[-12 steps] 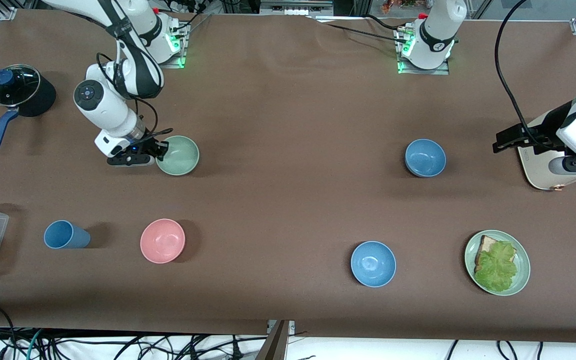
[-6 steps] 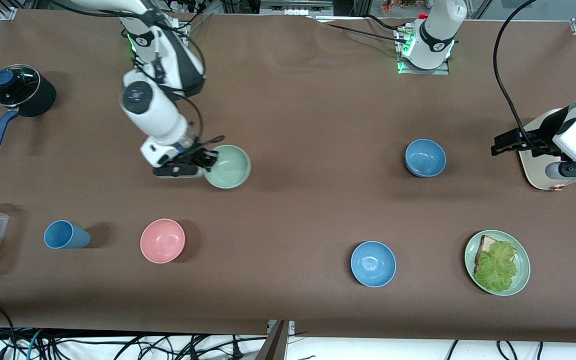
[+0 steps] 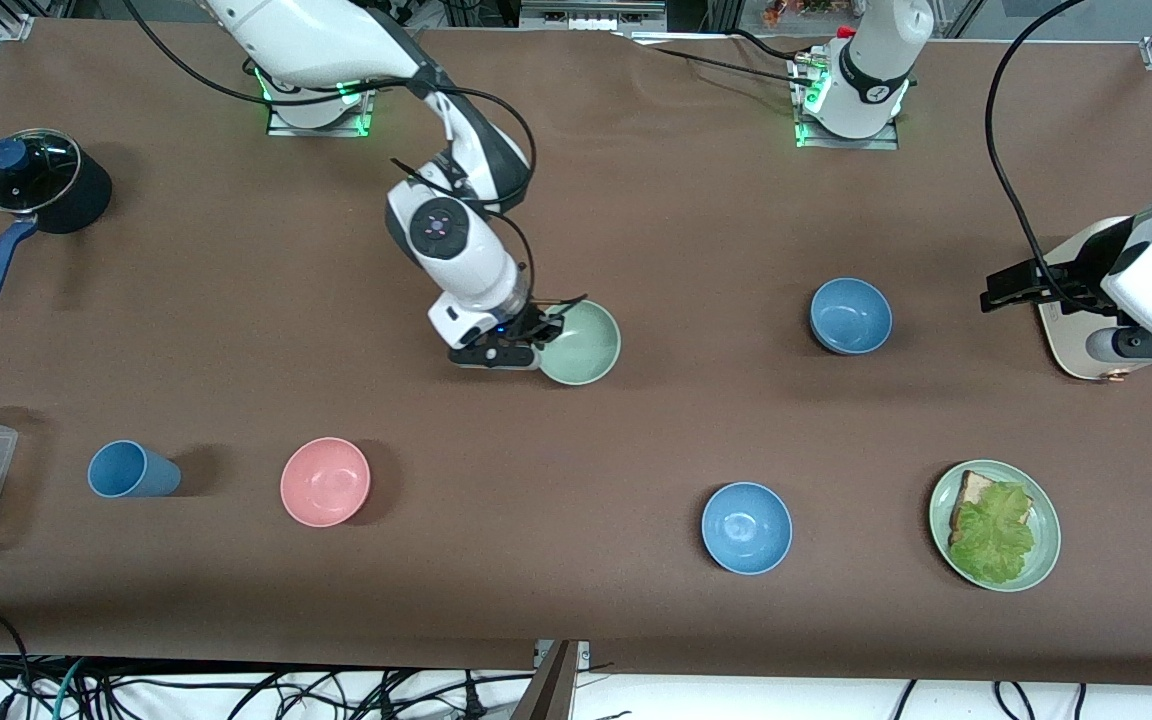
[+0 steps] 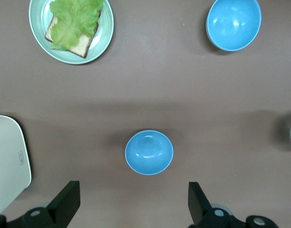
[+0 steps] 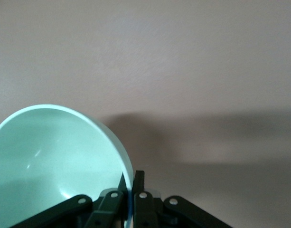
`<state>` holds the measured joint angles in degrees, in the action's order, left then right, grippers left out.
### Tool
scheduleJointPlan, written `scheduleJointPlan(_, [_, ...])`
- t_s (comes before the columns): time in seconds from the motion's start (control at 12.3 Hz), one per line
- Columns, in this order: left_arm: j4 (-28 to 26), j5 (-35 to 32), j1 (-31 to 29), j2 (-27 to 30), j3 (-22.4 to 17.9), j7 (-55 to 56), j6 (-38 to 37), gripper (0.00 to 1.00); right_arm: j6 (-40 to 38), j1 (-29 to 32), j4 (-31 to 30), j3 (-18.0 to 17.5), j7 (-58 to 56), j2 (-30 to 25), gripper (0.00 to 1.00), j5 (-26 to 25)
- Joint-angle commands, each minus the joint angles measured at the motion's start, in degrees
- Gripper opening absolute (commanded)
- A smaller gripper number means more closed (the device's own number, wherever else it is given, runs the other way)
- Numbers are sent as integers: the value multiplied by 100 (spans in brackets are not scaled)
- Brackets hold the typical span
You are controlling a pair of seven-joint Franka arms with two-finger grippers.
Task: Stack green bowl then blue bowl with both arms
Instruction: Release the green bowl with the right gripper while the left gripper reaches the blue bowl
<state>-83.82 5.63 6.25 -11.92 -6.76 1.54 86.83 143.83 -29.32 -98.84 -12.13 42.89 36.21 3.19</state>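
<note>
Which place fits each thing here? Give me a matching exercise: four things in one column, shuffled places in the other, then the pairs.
Things:
1. green bowl
2. blue bowl
3. pink bowl
4. green plate

Places:
A. beside the blue cup
B. pinched at its rim by the right gripper
C. under bread and lettuce
D. on the table below the open left gripper

Pairs: 1-B, 2-D, 3-A, 4-C

No readable text for you here.

You'll find a small dark mark on the white board (image 4: 10, 164) in the left wrist view, possibly a logo, but too small to read. The two arm bases carry tiny dark markings in the front view, on the left arm base (image 3: 861, 85) for one, and these can't be made out either.
</note>
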Motion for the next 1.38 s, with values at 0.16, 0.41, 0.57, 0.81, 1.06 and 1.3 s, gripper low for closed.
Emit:
scheduleJointPlan(0.16, [-660, -62, 16, -4, -1, -179, -26, 100, 373, -407, 234, 210, 605, 448, 0, -204])
scheduleJointPlan(0.41, [-1030, -62, -10, 23, -1, -259, 44, 100, 392, -523, 234, 343, 650, 493, 47, -204])
scheduleJointPlan(0.57, [-1441, -80, -18, 23, -1, -426, 271, 100, 383, -514, 243, 360, 703, 449, 100, -204])
scheduleJointPlan(0.81, [-2443, -62, -325, 215, -19, -1005, 1096, 100, -97, -479, 286, 544, 668, 38, 100, -204])
scheduleJointPlan(1.06, [-3331, 34, -431, 382, -36, -1199, 1931, 100, -1853, -470, 698, 1176, 554, -551, 100, -213])
scheduleJointPlan(1.3, [-4078, 323, -510, 461, -45, -1270, 2695, 100, -2271, -400, 744, 1730, -153, -1009, 100, -126])
